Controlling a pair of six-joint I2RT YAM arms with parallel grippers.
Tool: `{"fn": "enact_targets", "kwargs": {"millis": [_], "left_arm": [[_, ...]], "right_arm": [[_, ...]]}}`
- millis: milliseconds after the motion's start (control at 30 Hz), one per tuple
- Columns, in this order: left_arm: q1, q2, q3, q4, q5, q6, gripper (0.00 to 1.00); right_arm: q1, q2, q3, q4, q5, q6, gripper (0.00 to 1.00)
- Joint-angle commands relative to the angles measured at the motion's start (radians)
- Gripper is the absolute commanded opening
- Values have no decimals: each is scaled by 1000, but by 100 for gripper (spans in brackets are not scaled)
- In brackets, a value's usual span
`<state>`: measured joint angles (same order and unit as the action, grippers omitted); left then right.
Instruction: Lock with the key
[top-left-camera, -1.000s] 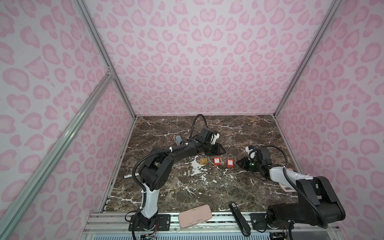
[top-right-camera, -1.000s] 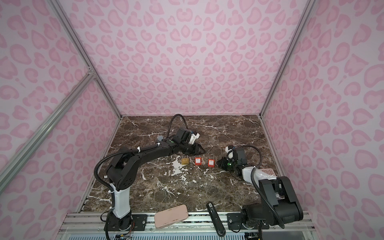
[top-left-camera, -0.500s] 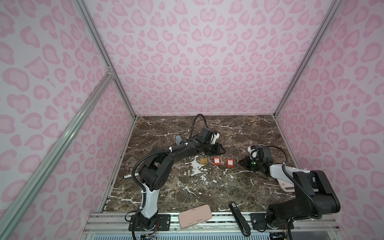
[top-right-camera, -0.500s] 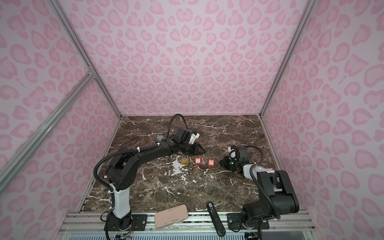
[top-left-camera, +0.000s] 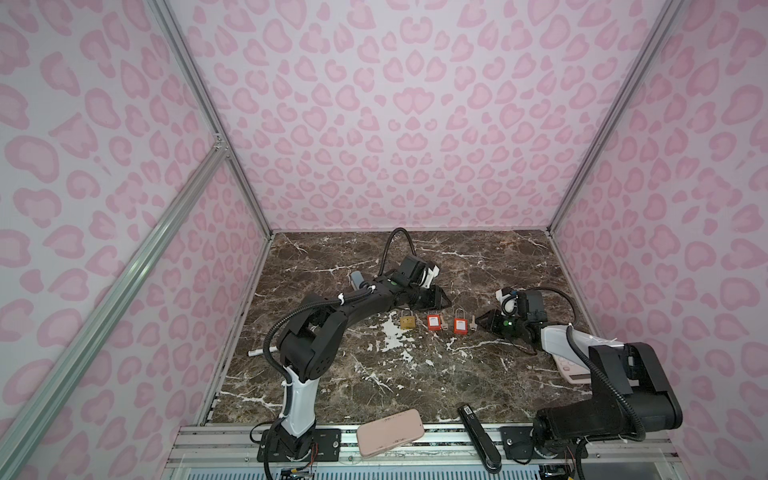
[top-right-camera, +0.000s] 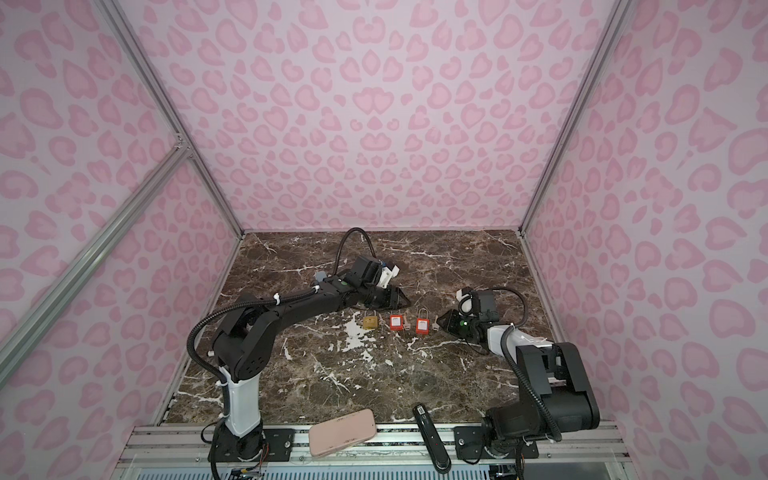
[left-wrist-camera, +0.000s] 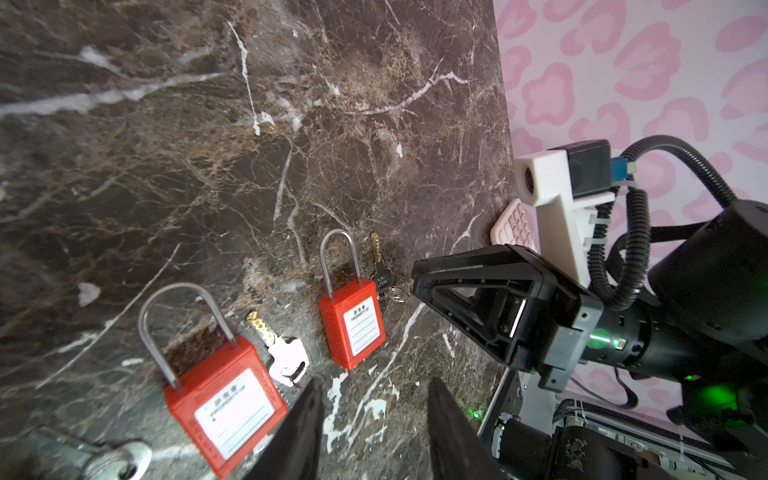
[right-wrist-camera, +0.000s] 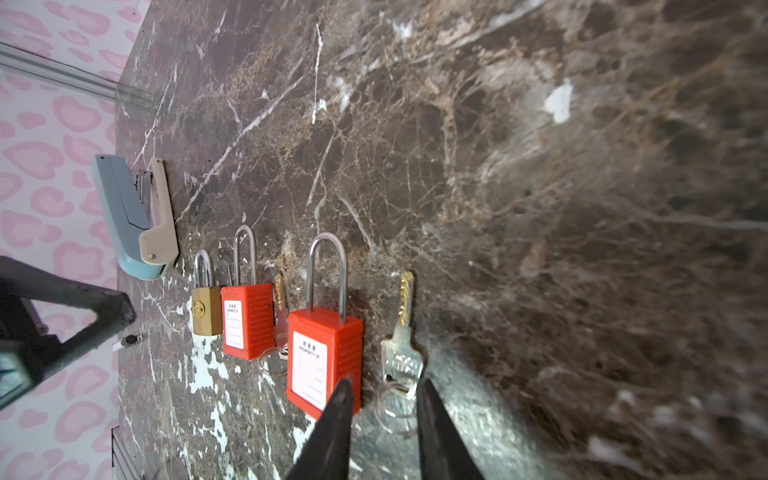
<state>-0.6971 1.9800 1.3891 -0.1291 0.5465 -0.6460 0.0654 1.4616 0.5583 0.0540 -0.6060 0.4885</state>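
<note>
Jaws of the right hand (right-wrist-camera: 384, 386) have parted from a tight pinch and now stand slightly spread, gripping nothing. Their tips sit at the ring of the key (right-wrist-camera: 402, 357), which lies flat on the table (right-wrist-camera: 540, 187) just beside the nearest red padlock (right-wrist-camera: 324, 357), lower centre of the right wrist view. This is probably a release or re-grip, with the key not yet lifted. The right forearm lies low, reaching left in both top views. The left hand (left-wrist-camera: 374, 382) hovers, spread and empty.

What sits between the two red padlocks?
One key, lying flat on the table between them; the left wrist view shows it best.
</note>
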Motion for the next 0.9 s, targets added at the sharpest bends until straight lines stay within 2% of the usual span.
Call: {"fn": "enact_targets", "kwargs": {"millis": [0,167,867], "left_arm": [[1,-26,-1,-2,8,11,43],[1,-30,-4,-4,6,12,43],[6,-52,-33,-3,1,17,43]], "right_arm": [[4,14,11,0,-22,-3,24],[22,44,37,-8,-36,-6,18],[74,131,72,79,-100,70,19]]}}
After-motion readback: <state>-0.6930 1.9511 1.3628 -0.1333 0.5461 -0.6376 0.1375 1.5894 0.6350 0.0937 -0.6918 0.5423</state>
